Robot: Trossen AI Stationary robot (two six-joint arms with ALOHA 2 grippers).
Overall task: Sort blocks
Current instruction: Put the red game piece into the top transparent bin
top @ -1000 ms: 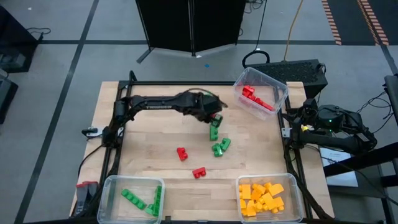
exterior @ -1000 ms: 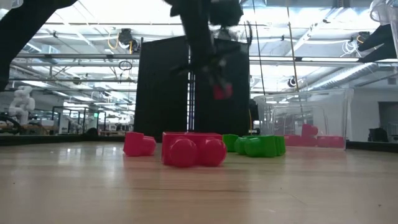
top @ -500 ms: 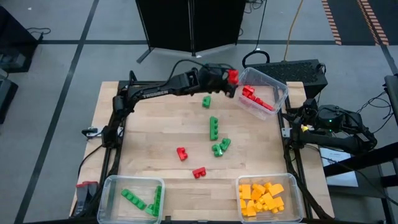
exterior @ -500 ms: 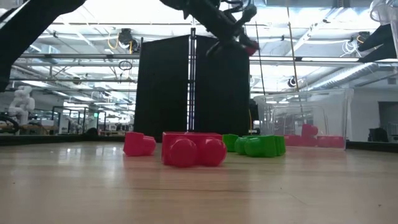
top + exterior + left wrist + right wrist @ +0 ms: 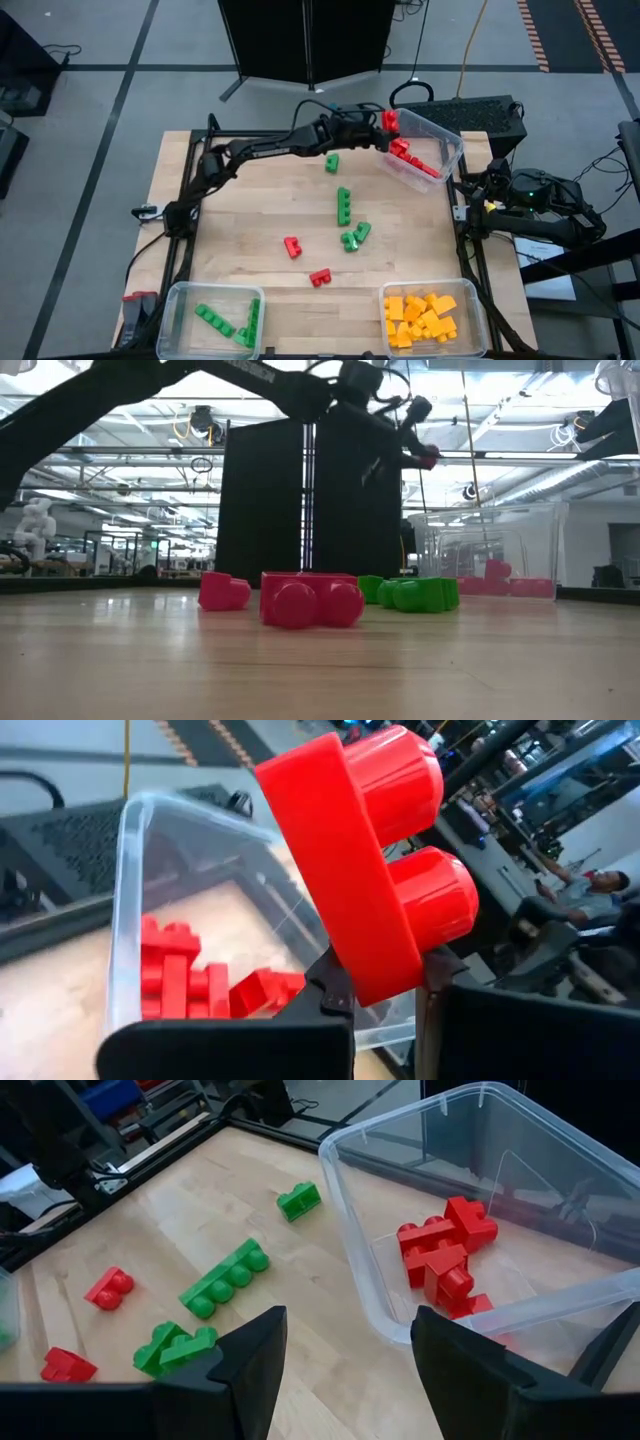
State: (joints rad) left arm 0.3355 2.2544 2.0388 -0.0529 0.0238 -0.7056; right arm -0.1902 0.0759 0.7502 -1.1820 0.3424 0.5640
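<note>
Wooden tabletop is carrying the clear bin (image 5: pixel 448 150) of red bricks at its far right corner, and I'm holding my left gripper (image 5: pixel 383 125) clamped on a red brick (image 5: pixel 389 119) right at that bin's near rim. Its long axis is standing roughly upright, studs facing the bin's far side. My right gripper (image 5: pixel 340 1355), open-jawed, is idling beside the bin.

one red two-stud block (image 5: pixel 370 860) is up in the air at the rim of the bin of red blocks (image 5: pixel 412 158) (clamped, tilted). Green blocks (image 5: pixel 345 205) and two red ones (image 5: pixel 292 246) lie loose mid-table, yellow-orange blocks (image 5: pixel 420 318) piled in their bin
</note>
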